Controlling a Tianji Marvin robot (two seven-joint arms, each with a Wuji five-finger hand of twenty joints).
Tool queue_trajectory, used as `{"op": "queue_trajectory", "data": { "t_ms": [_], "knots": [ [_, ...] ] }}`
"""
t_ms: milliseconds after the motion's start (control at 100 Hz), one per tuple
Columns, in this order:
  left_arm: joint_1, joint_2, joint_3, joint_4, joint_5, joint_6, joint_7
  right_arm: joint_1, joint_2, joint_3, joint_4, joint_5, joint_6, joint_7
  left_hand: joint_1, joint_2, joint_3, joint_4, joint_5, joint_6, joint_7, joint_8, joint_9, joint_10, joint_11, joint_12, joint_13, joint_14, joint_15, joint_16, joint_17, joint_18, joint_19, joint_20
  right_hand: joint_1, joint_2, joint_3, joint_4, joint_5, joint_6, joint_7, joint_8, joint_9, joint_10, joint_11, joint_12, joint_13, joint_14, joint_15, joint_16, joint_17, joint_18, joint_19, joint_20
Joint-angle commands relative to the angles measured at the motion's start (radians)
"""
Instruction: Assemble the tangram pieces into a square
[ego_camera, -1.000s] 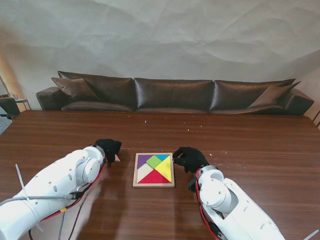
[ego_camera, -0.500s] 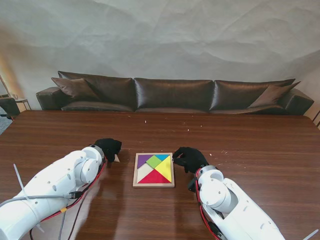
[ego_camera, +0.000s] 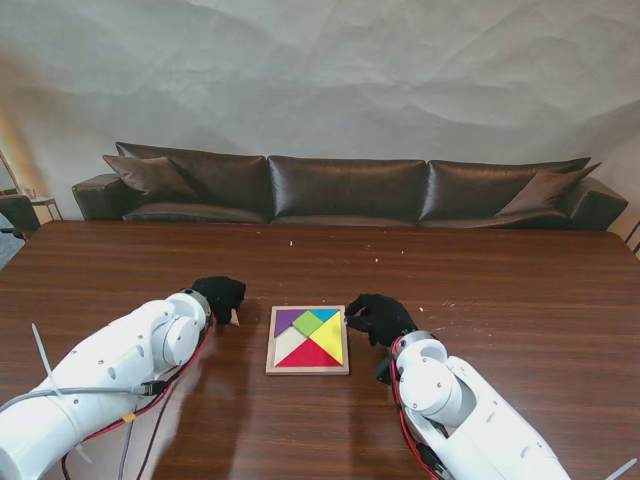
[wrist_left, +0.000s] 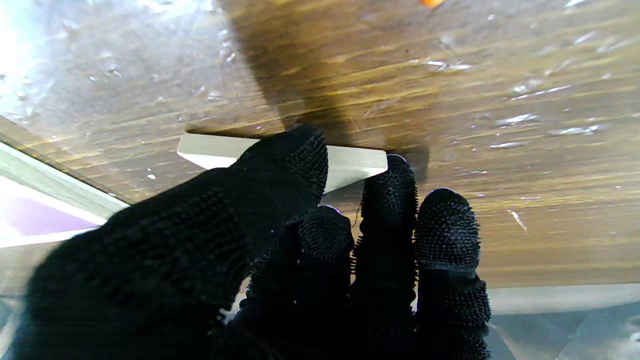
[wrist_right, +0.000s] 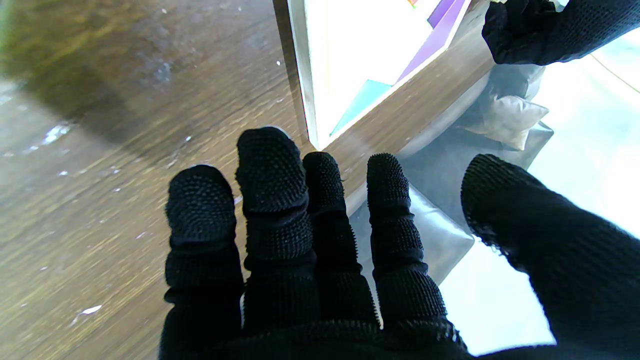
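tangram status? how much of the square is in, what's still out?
Mostly done: the tray holds purple, green, blue, yellow and red pieces in a near-full square. In hand: the left hand has its fingers on a pale piece lying on the table outside the tray. The right hand rests open at the tray's right edge. Left: seat that piece.

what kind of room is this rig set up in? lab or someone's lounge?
Looks more like a lounge or meeting room than a lab, though that is a guess: a long dark leather sofa with cushions stands against a plain wall, behind a big wooden table holding the tangram tray.
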Motion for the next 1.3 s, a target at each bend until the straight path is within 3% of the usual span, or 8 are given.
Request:
{"op": "queue_trajectory", "data": {
  "t_ms": [0, 120, 190, 340, 570, 810, 1050, 1290],
  "knots": [
    [0.046, -0.003, 0.024, 0.065, 0.001, 0.007, -0.045, -0.003, -0.002, -0.003, -0.001, 0.001, -0.004, 0.017, 0.101, 0.124, -0.188, -0.003, 0.132, -0.042, 0.288, 0.097, -0.075, 0.019, -0.035, 0.020, 0.022, -0.036, 0.011, 0.005, 0.021, -0.030, 0.047, 0.010, -0.007, 0.025, -0.016, 0.031, -0.013, 0.005, 0.006, -0.004, -0.030, 0.024, 0.009, -0.018, -0.016, 0.005, 0.016, -0.001, -0.137, 0.011, 0.023, 0.029],
    [0.047, -0.001, 0.023, 0.061, 0.002, 0.013, -0.051, -0.002, -0.001, -0.003, -0.001, 0.001, -0.007, 0.021, 0.091, 0.127, -0.196, -0.005, 0.064, -0.016, 0.262, 0.084, -0.212, 0.096, -0.142, -0.083, 0.022, -0.092, 0.055, 0.003, 0.030, -0.085, 0.059, -0.003, -0.009, 0.027, -0.018, 0.030, -0.012, 0.004, 0.006, -0.004, -0.031, 0.022, 0.008, -0.018, -0.016, 0.004, 0.015, -0.001, -0.137, 0.011, 0.023, 0.029],
    [0.047, -0.001, 0.022, 0.058, -0.001, 0.016, -0.059, -0.002, -0.001, -0.003, 0.000, 0.001, -0.008, 0.022, 0.072, 0.133, -0.210, -0.004, 0.001, -0.015, 0.153, 0.033, -0.278, 0.143, -0.199, -0.363, 0.008, -0.127, 0.072, -0.018, 0.024, -0.108, 0.057, -0.013, -0.008, 0.027, -0.017, 0.031, -0.012, 0.004, 0.006, -0.004, -0.031, 0.023, 0.008, -0.019, -0.017, 0.004, 0.015, -0.001, -0.137, 0.011, 0.023, 0.029],
    [0.041, -0.001, 0.032, 0.060, -0.010, 0.021, -0.076, -0.001, 0.000, -0.003, 0.000, 0.002, -0.010, 0.025, 0.012, 0.150, -0.200, -0.009, -0.024, -0.015, -0.169, -0.103, -0.348, 0.184, -0.361, -0.590, -0.029, -0.146, 0.105, -0.044, 0.004, -0.129, 0.048, -0.014, -0.009, 0.027, -0.017, 0.031, -0.012, 0.002, 0.006, -0.004, -0.031, 0.023, 0.008, -0.019, -0.017, 0.004, 0.015, -0.001, -0.138, 0.011, 0.023, 0.029],
    [0.015, -0.006, 0.074, 0.081, -0.036, 0.025, -0.098, -0.001, 0.000, -0.002, 0.001, 0.003, -0.011, 0.027, 0.017, 0.127, -0.201, -0.019, 0.098, 0.066, -0.586, -0.334, -0.179, 0.173, -0.385, -0.674, 0.035, -0.197, 0.146, -0.075, 0.049, -0.165, 0.063, -0.019, -0.009, 0.027, -0.017, 0.031, -0.011, 0.004, 0.006, -0.003, -0.031, 0.022, 0.008, -0.019, -0.017, 0.004, 0.016, -0.001, -0.139, 0.009, 0.023, 0.029],
    [-0.013, -0.017, 0.127, 0.121, -0.046, 0.014, -0.072, -0.001, 0.001, -0.002, 0.002, 0.004, -0.012, 0.029, 0.022, 0.115, -0.198, -0.028, 0.195, -0.030, -0.195, -0.173, 0.058, 0.050, -0.430, -0.409, 0.098, -0.165, 0.130, -0.066, 0.095, -0.133, 0.082, -0.018, -0.008, 0.028, -0.017, 0.031, -0.010, 0.003, 0.006, -0.003, -0.030, 0.022, 0.008, -0.019, -0.017, 0.004, 0.015, -0.001, -0.139, 0.010, 0.023, 0.029],
    [-0.021, -0.018, 0.148, 0.130, -0.039, 0.007, -0.060, -0.001, 0.001, -0.001, 0.003, 0.007, -0.012, 0.030, 0.059, 0.124, -0.201, -0.024, 0.222, -0.145, 0.210, -0.053, 0.283, -0.077, -0.532, -0.381, 0.121, -0.112, 0.174, -0.056, 0.099, -0.044, 0.129, 0.009, -0.007, 0.032, -0.017, 0.031, -0.010, 0.002, 0.006, -0.003, -0.031, 0.024, 0.008, -0.019, -0.017, 0.005, 0.016, -0.001, -0.139, 0.011, 0.023, 0.029],
    [-0.015, -0.014, 0.141, 0.116, -0.044, 0.012, -0.082, 0.001, 0.000, -0.002, 0.007, 0.007, -0.013, 0.028, 0.027, 0.166, -0.170, -0.014, 0.150, -0.042, 0.332, 0.065, 0.313, -0.012, -0.489, -0.310, 0.048, -0.031, 0.265, -0.007, -0.006, 0.096, 0.160, 0.090, -0.006, 0.034, -0.018, 0.031, -0.009, 0.004, 0.006, -0.003, -0.033, 0.022, 0.008, -0.019, -0.018, 0.004, 0.016, -0.001, -0.140, 0.011, 0.023, 0.029]
  ]
}}
